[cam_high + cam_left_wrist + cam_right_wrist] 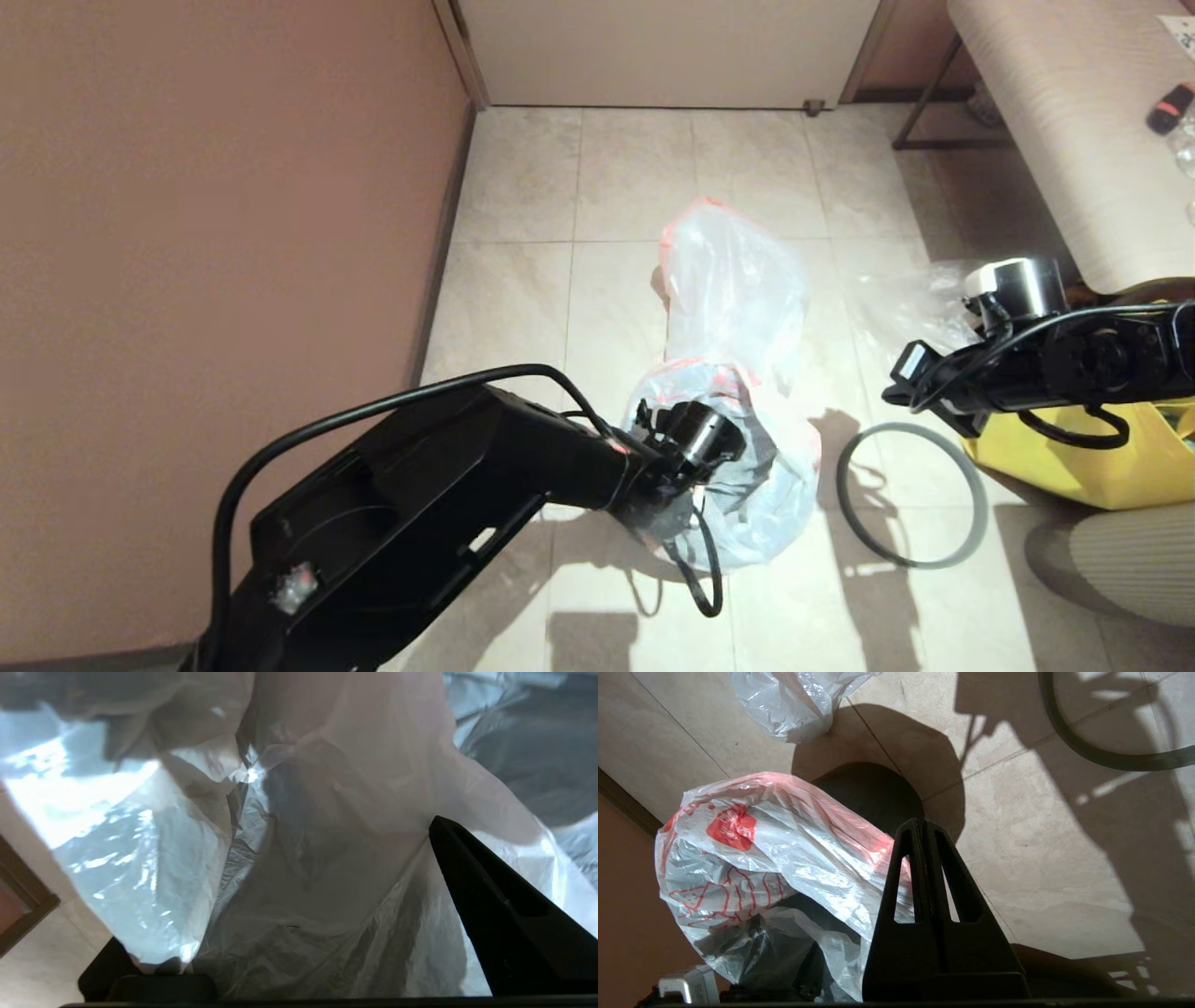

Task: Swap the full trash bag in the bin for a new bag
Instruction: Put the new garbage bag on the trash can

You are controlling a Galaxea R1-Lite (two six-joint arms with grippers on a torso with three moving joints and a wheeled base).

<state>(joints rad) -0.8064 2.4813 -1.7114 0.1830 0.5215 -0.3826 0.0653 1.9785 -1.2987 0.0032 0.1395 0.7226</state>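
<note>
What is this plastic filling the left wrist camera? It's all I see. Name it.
Observer: That's the new bag, red print on it, draped over the bin. The open left gripper is at it.
Operator: Locate the rim ring.
Observer: The grey ring lies flat on the floor to the bin's right, apart from it.
Operator: Report the old bag.
Observer: The full trash bag sits on the floor just beyond the bin.
</note>
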